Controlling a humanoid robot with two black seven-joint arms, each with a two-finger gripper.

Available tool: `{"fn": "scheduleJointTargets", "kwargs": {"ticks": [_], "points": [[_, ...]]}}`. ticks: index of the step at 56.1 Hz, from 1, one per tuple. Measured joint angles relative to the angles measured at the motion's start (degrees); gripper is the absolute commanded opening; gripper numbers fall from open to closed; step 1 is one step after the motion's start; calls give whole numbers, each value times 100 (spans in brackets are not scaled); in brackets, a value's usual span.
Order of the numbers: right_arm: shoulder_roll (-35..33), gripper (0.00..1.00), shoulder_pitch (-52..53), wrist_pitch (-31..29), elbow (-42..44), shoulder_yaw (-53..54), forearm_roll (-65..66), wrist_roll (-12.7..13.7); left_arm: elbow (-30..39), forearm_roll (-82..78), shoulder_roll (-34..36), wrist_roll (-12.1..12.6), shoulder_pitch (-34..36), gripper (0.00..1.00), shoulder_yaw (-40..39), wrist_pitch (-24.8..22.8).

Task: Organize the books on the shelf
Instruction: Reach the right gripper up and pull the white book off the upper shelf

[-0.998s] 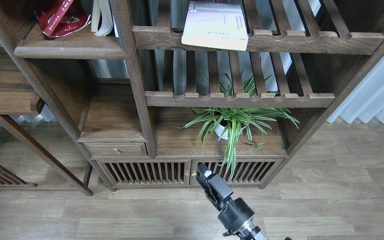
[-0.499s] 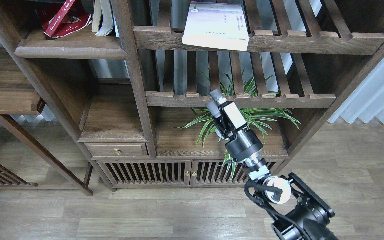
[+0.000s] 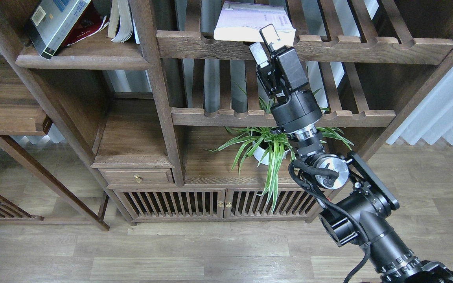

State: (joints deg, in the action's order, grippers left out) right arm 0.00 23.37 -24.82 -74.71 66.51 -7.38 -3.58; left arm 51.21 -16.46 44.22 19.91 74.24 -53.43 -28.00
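A pale lavender-white paperback (image 3: 242,17) lies flat on the upper slatted rack, its front edge overhanging the notched rail. My right gripper (image 3: 264,44) is raised to that front edge and stands open, with one fingertip (image 3: 270,34) in front of the book's lower edge and the other in front of the rail. On the solid dark-brown shelf (image 3: 81,59) at the top left, a grey book with a black edge (image 3: 55,19) leans over a red paperback (image 3: 91,21). My left gripper is out of view.
A pale open book (image 3: 119,19) stands by the upright post. A spider plant in a white pot (image 3: 267,151) sits under the lower slatted rack (image 3: 281,117), right behind my right arm. A cabinet with slatted doors (image 3: 195,204) stands on the wood floor; a curtain (image 3: 446,110) hangs at the right.
My right arm rose from floor level past the plant to the lavender book's front edge. On the left shelf, a grey black-edged book has come to lean over the red one.
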Motion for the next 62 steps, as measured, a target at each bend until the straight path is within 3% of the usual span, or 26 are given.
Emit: {"fn": "scheduleJointTargets", "kwargs": {"ticks": [13,38,62], "points": [[-1,98,-115,130,-11,-131,0,-3,199,229,476,-11,-211,99,-20,-2],[1,98,-184,251,-11,-412,44,-2,293,249,562,-32,-384,99,-31,-2],[0,98,-82,1032,1,-350,18,-194,304,249,657,-29,-447,99,-54,-2]]}}
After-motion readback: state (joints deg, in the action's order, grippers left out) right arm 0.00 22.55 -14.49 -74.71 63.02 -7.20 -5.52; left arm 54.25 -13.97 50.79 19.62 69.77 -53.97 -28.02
